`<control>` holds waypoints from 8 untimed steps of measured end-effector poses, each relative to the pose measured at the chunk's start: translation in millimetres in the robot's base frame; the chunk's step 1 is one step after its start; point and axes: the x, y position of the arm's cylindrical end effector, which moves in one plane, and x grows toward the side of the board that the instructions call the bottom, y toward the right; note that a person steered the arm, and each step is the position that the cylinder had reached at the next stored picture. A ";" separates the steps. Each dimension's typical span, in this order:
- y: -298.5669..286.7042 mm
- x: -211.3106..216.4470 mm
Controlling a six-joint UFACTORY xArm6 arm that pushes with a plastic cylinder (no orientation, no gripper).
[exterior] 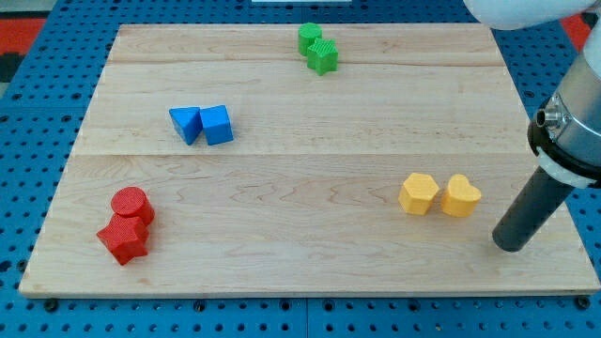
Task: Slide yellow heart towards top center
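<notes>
The yellow heart (461, 195) lies on the wooden board at the view's right, just right of a yellow hexagon (419, 193); the two nearly touch. My tip (511, 245) rests on the board below and to the right of the heart, a short gap away. The dark rod rises from it toward the view's upper right.
A blue triangle (186, 124) and blue cube (217, 125) sit left of centre. Two green blocks (317, 48) are at top centre. A red cylinder (131, 204) and red star (124, 238) sit at bottom left. The board's right edge (554, 178) is near my tip.
</notes>
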 end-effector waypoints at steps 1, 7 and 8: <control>0.0 0.0; 30.8 -25.7; 56.1 -73.2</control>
